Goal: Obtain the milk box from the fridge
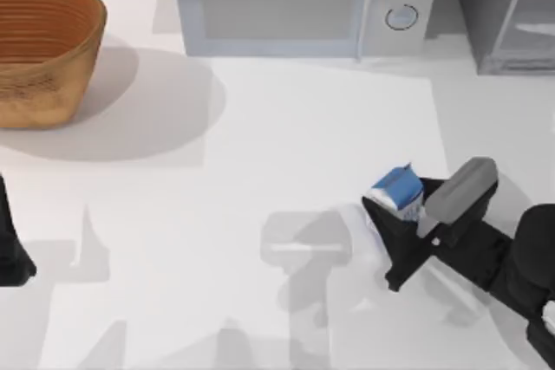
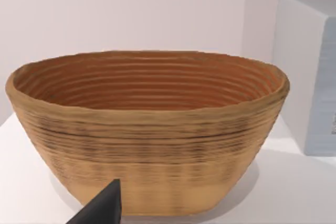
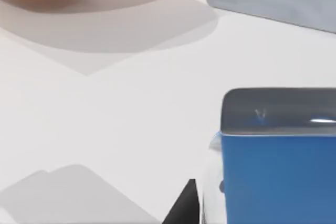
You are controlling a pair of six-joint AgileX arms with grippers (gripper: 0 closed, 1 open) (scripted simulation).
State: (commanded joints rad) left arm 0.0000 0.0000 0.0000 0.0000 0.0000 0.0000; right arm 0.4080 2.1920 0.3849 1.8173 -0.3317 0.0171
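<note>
Gripping the milk box (image 1: 398,189), the right hand (image 1: 392,214) is seen at the counter's (image 1: 260,179) four o'clock; the left hand's (image 2: 100,208) grip cannot be told, a basket (image 2: 152,129) being shown before it.

Bright even light, soft grey shadows

White table (image 1: 260,171): basket (image 1: 43,49), microwave (image 1: 303,2), fridge (image 1: 512,15).
</note>
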